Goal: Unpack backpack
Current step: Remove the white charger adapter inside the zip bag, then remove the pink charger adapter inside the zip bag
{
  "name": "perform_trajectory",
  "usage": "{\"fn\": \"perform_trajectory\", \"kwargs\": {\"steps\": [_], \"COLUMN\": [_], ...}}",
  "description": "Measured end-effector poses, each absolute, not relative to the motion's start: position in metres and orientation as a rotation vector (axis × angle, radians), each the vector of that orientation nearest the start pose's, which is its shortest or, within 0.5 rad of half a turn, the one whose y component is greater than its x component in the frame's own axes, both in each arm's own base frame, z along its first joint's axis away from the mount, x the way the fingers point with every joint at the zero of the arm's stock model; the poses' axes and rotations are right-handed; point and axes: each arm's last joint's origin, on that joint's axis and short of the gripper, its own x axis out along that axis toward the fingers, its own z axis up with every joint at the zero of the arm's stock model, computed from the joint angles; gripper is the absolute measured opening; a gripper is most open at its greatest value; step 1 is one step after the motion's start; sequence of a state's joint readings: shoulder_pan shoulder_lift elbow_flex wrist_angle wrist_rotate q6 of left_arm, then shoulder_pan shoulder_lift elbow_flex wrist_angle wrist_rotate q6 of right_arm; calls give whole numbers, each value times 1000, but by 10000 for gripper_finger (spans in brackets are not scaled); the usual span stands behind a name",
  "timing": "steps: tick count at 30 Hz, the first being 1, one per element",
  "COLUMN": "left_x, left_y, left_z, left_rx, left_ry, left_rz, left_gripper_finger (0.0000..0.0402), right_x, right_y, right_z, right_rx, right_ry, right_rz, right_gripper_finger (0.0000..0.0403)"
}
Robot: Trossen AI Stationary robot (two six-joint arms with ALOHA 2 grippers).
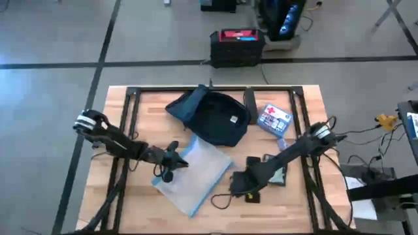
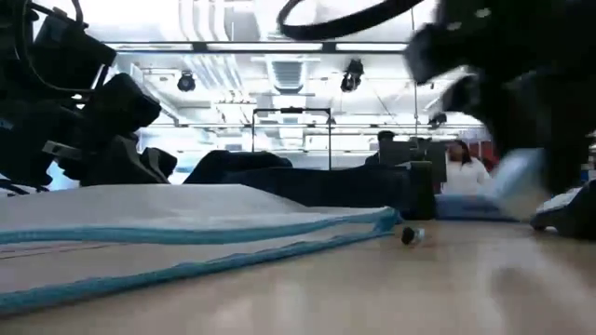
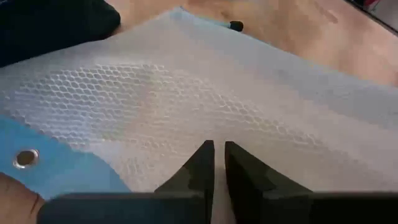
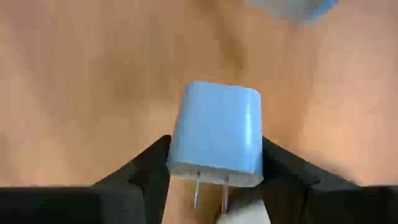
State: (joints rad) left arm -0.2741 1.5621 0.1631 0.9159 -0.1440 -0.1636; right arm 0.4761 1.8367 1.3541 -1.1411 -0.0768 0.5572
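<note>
Dark navy backpack (image 1: 212, 116) lying at upper centre of the wooden worktop (image 1: 137, 209) in the high view, flap thrown open toward upper left, small light patch facing up. Just below it, a clear mesh pouch (image 1: 193, 173) with blue edging, spread flat at a slant in lower centre, its upper corner touching or nearly touching the backpack. Left gripper (image 1: 171, 163) at the pouch's left edge, lower left of centre; in the left wrist view its fingers (image 3: 202, 165) pressed nearly together over the mesh, nothing visible between them. Right gripper (image 1: 240, 186) lower right of centre, just right of the pouch; in the right wrist view its fingers (image 4: 146, 165) clamped on either side of a light blue plug adapter (image 4: 216, 137), prongs pointing back toward the camera. Small blue-and-white box (image 1: 273, 118) just right of the backpack, upper right. Dark flat item beside the right arm, too unclear to name.
</note>
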Motion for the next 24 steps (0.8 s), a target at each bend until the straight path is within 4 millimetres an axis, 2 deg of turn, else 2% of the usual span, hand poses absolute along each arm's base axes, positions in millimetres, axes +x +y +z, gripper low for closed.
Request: {"fn": "perform_trajectory", "kwargs": {"steps": [4,9,15,17,21,24], "left_x": [198,198,198,198,198,198], "left_y": [-51,-51,-51,-51,-51,-52], "left_z": [92,92,92,92,92,92], "left_rx": [-53,-52,-51,-50,-49,-49], "left_ry": [477,479,485,487,490,490], "left_rz": [-91,-92,-91,-92,-92,-92], "left_gripper_finger": [25,25,25,25,25,25], "right_x": [290,294,295,295,291,290], "right_y": [148,153,157,155,152,152], "right_z": [201,187,166,166,169,179], "right_rx": [173,240,280,294,326,337], "right_ry": [1740,1825,1919,1938,1983,2013], "right_rz": [54,108,44,0,-83,-132], "right_gripper_finger": [177,177,179,207,293,331]}}
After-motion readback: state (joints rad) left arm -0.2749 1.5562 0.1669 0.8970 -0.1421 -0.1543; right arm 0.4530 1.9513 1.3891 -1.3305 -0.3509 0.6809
